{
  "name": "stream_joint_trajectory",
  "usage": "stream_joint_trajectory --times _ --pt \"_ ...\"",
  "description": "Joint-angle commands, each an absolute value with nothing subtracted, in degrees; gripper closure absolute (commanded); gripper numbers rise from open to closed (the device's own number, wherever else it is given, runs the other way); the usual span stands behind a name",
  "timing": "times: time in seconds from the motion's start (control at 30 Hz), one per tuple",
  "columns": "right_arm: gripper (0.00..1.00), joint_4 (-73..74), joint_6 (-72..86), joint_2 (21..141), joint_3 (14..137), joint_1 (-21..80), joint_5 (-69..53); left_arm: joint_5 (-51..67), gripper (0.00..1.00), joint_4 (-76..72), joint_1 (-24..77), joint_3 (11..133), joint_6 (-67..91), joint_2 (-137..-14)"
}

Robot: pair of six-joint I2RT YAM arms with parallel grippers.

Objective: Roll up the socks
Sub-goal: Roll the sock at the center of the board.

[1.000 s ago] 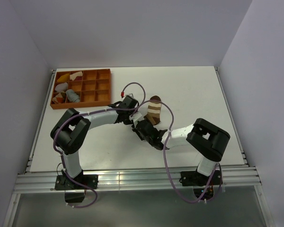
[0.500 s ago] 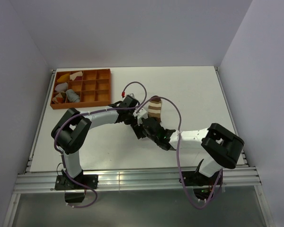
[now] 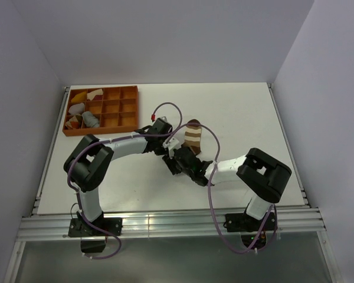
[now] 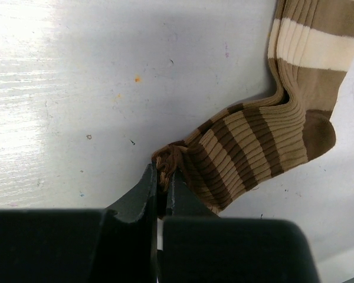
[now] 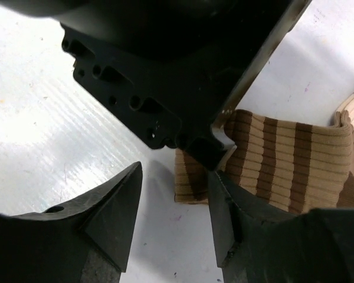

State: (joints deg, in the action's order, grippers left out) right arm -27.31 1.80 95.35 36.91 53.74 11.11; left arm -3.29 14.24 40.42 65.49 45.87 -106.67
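A brown sock with white stripes [image 3: 193, 135] lies partly folded near the table's middle. In the left wrist view the brown sock [image 4: 253, 141] has its bunched cuff edge pinched in my left gripper [image 4: 162, 177], which is shut on it against the table. My left gripper [image 3: 174, 145] sits just left of the sock. My right gripper [image 5: 176, 177] stands open just below it, its fingers [image 5: 115, 206] either side of the folded sock's [image 5: 283, 159] near corner, touching nothing. The right gripper [image 3: 180, 157] crowds the left one. A grey fabric roll [image 3: 90, 119] lies in the tray.
An orange compartment tray [image 3: 115, 112] stands at the back left with yellow and white cloth pieces [image 3: 76, 109] in its left cells. Purple cables [image 3: 207, 194] loop over both arms. Metal rails run along the table's near edge [image 3: 165, 219].
My right gripper has opened wider beside the sock. The right arm's elbow swung out to the right and came back. The left gripper stayed shut on the sock.
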Motion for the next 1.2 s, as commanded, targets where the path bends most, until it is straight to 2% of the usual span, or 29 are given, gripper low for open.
stream_joint_trajectory --times 0.0,0.17,0.27,0.37,0.4,0.43,0.53,0.6,0.63,0.67,0.7,0.73,0.87,1.17 --pt "0.47 -27.0 2.1 97.9 39.9 53.5 10.5 -0.9 1.0 14.7 40.7 64.3 46.3 -107.8" --pt "0.57 -24.4 3.1 100.5 42.2 53.5 10.3 -0.5 1.0 13.7 40.5 63.8 47.2 -107.6" --pt "0.69 -22.2 3.8 100.9 43.0 53.5 11.6 -0.4 1.0 13.0 40.3 63.3 47.9 -107.5" --pt "0.85 -20.6 4.8 100.2 43.2 53.5 12.6 0.6 1.0 12.3 39.8 62.4 48.9 -106.8" --pt "0.97 -20.0 5.6 99.8 43.3 53.5 12.7 0.6 1.0 11.9 39.6 62.1 49.4 -106.6" --pt "1.0 -19.6 6.2 99.4 43.2 53.4 13.3 0.6 0.99 11.6 39.5 61.4 49.7 -106.0" --pt "1.0 -17.7 8.7 97.3 42.6 52.5 12.7 0.6 0.93 9.6 38.5 59.1 51.1 -104.0" --pt "1.0 -16.3 10.3 95.5 41.8 51.6 11.5 1.6 0.84 8.4 37.4 57.8 52.3 -103.1" --pt "1.0 -16.5 10.5 94.9 41.2 51.3 11.2 2.0 0.78 7.4 37.0 57.0 52.6 -102.2" --pt "1.0 -16.7 10.6 94.4 40.8 51.2 10.6 2.4 0.66 7.2 36.3 56.8 52.6 -101.9" --pt "1.0 -16.7 10.8 93.7 40.6 51.1 9.9 2.9 0.61 6.9 36.0 56.8 52.3 -101.6" --pt "1.0 -16.7 10.5 93.5 40.3 51.0 9.2 3.2 0.51 6.8 35.5 57.2 51.9 -101.1" --pt "1.0 -17.6 9.8 93.3 39.7 50.7 6.9 5.6 0.37 7.5 34.2 60.1 47.7 -101.5" --pt "1.0 -19.1 9.1 93.4 38.8 50.2 6.2 19.1 0.4 9.9 33.0 70.0 38.3 -111.3"
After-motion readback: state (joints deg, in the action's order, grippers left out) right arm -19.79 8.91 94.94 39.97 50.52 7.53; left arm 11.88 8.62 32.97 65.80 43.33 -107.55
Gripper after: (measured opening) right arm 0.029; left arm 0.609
